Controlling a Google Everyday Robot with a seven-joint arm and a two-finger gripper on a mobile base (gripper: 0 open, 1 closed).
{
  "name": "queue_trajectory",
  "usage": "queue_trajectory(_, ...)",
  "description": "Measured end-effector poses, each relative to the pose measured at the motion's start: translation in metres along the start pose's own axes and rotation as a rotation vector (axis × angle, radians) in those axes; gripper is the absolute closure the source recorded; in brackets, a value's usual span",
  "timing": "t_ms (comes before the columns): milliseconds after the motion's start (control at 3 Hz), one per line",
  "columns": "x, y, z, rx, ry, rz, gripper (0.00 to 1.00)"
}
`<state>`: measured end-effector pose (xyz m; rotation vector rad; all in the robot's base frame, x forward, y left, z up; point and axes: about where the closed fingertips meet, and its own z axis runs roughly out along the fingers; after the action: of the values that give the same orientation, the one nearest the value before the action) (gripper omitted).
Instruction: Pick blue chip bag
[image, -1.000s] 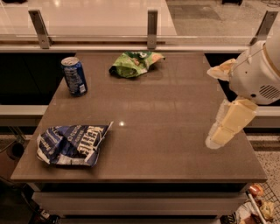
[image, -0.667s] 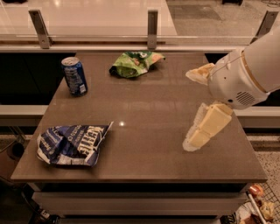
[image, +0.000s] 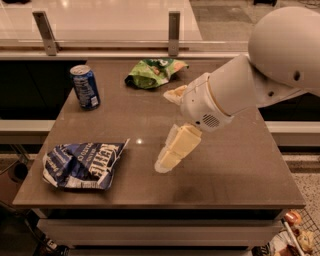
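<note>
- Swung leftward since a second ago, the robot's cream two-finger gripper hangs well right of the wrinkly dark blue and white foil chip bag. It is released, its jaws spread wide and empty, likely readied for grasping.
- The bag lies flat and untouched on the brown table.
- Behind the bag stands an upright blue soda can.
- Farther behind and to the right of the bag lies a crumpled green chip bag.

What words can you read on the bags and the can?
"KETTLE": big white letters on the blue chip bag; it is creased, so this is only likely.
On the blue soda can: writing too blurred to read.
On the green chip bag: writing too blurred to read.
On the claw, hanging over the middle of the table: no writing seen.
</note>
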<state>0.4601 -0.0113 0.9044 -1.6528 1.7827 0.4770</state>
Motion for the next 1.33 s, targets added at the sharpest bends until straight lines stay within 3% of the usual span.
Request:
queue_trajectory(333,-0.015,0.006,0.030,-0.022,-0.058,0.000,0.00)
queue_trajectory(667,-0.050,0.036,0.058,-0.060,-0.088,-0.009,0.00)
queue_trajectory(1333,-0.060,0.037,0.075,-0.084,-0.066,-0.028,0.00)
